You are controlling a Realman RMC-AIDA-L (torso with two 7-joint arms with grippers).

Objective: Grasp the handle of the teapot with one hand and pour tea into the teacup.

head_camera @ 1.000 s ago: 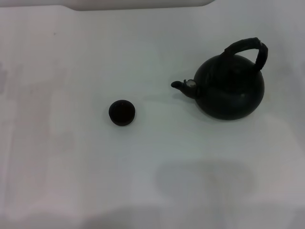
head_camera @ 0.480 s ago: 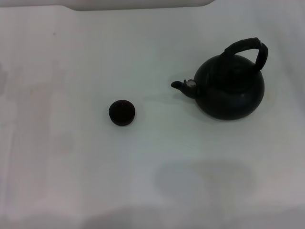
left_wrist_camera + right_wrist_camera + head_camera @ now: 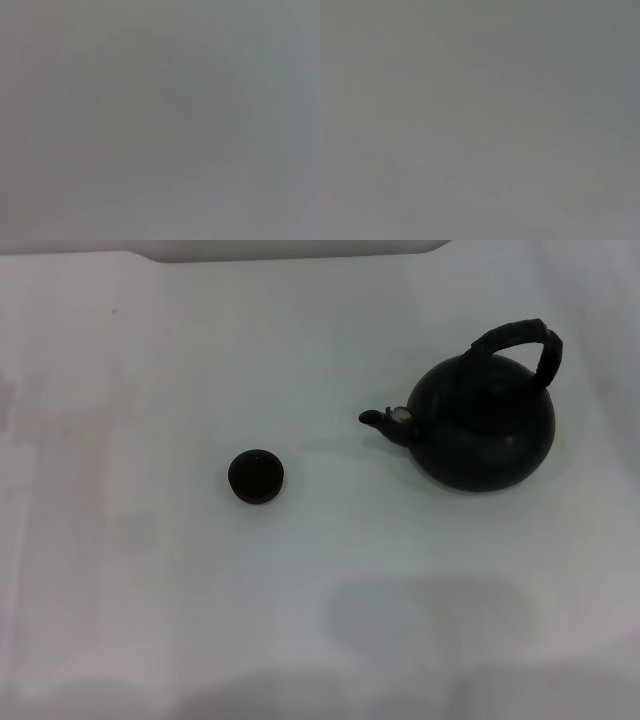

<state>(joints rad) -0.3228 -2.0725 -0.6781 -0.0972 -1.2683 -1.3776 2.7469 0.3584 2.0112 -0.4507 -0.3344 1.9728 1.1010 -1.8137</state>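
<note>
The black round teapot stands upright on the white table at the right of the head view. Its short spout with a dark tip points left toward the teacup. Its thick black arched handle rises over its top. The tiny dark teacup stands upright to the left of the teapot, well apart from it. Neither gripper nor arm shows in the head view. Both wrist views show only a plain grey surface with none of these things in them.
The white table fills the head view. A pale edge of something runs along the far side at the top. A faint shadow lies on the table in front of the teapot.
</note>
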